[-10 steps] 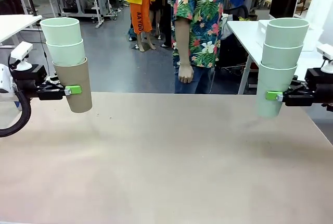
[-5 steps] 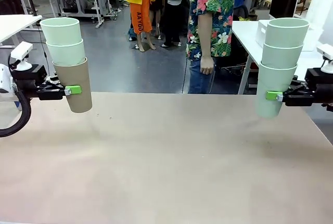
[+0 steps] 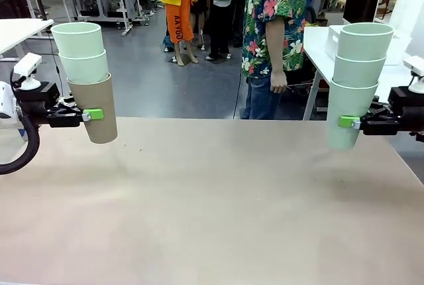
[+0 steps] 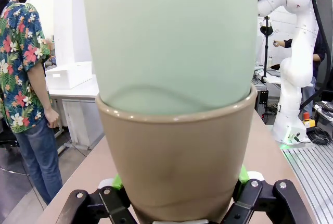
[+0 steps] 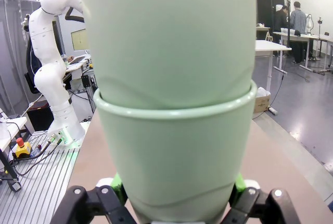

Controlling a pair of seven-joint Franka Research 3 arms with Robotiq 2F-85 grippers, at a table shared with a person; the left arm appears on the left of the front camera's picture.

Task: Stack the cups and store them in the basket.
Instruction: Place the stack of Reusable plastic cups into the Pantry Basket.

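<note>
Clamping 3-cup stacks above the table [image 3: 212, 199] — left gripper [image 3: 94, 114] the tan-based stack [image 3: 86, 76], right gripper [image 3: 346, 122] the mint stack [image 3: 356, 76].

Over the far left corner of the table [image 3: 212, 205] stands the left stack of cups [image 3: 85, 79], three nested upright one in another. The left gripper [image 3: 93, 114] reaches in from the table's left side and clamps the bottom cup. Over the table's far right corner stands the right stack of cups [image 3: 358, 79], likewise three nested, its bottom cup clamped by the right gripper [image 3: 348, 122] coming in from the table's right side. Behind the table's far edge, right of its middle, stands a person [image 3: 275, 26].
</note>
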